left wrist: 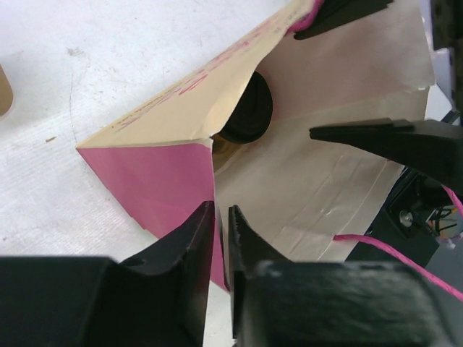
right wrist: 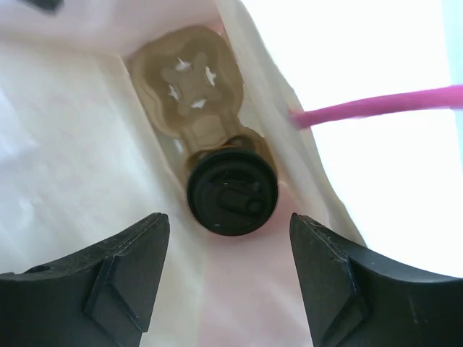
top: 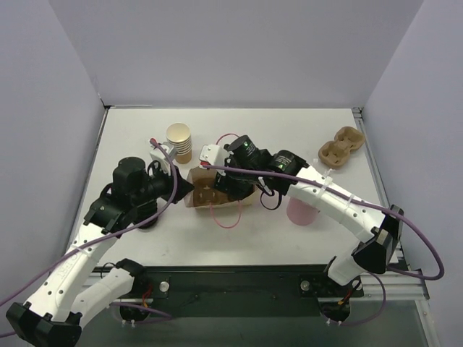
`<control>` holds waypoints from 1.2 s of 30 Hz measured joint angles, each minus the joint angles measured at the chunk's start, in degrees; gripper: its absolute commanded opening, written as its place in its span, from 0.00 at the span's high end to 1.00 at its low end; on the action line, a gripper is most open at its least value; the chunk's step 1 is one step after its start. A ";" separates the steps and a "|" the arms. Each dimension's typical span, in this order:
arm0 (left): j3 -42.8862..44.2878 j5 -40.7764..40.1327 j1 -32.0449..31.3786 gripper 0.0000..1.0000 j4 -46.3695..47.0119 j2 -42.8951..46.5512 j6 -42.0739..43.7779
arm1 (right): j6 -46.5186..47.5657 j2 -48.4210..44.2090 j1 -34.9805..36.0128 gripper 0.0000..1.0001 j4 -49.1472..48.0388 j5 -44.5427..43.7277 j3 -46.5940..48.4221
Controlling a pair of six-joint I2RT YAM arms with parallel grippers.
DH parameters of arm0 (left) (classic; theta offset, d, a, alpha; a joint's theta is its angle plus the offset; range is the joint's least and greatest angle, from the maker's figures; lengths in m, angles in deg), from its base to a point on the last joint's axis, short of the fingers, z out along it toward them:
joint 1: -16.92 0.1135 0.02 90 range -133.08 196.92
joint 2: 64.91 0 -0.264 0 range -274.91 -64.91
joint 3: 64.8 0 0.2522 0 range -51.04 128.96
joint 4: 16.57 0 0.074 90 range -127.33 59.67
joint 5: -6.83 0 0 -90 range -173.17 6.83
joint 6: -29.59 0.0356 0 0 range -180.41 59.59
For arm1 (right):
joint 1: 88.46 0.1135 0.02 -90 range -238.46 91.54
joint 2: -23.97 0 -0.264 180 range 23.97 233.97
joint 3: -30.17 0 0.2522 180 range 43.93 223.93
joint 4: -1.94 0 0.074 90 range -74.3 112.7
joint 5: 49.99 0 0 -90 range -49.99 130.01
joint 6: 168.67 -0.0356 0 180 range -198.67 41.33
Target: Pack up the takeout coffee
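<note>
Black-lidded takeout coffee [right wrist: 231, 191] sits in pulp cup carrier [right wrist: 189, 79], inside the paper bag [left wrist: 325, 181]. Right gripper [right wrist: 230, 282] spread wide at bag mouth. Left gripper [left wrist: 222, 238] nearly closed at bag edge; grip unclear.

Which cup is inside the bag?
The black-lidded takeout coffee, in a cardboard tray inside the paper bag. The stacked tan cups and pink cup stand outside on the table.

Overhead view looks down; wrist views closely share the takeout coffee [right wrist: 231, 191].
</note>
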State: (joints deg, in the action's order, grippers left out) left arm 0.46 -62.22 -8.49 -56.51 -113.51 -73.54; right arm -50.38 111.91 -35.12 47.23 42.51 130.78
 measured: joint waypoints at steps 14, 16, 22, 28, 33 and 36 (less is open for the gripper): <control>11.37 -11.41 -0.04 0.40 -3.89 -6.36 0.98 | -19.89 -2.47 -1.14 0.25 1.99 -3.21 13.33; 13.33 -12.85 -0.04 0.38 -4.70 -7.41 1.70 | -23.54 -3.98 -1.42 0.25 2.21 -7.43 13.38; 19.63 -16.26 -0.04 0.36 -8.37 -8.22 3.93 | -30.84 -10.60 -3.82 0.35 4.52 -17.88 11.28; 25.62 -17.07 -0.04 0.18 -12.33 -8.00 4.13 | -38.36 -14.45 -16.81 0.47 13.75 -22.93 8.87; 25.77 -17.05 -0.04 0.13 -17.64 -6.08 2.56 | -42.88 -14.56 -26.95 0.61 18.71 -23.02 3.78; 24.76 -17.09 -0.04 0.11 -19.63 -3.65 1.60 | -44.59 -14.62 -31.52 0.62 20.59 -22.49 1.31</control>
State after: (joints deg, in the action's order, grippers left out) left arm 25.23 -79.31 -8.53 -76.13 -117.16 -71.94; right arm -94.97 97.29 -66.64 67.82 20.02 132.09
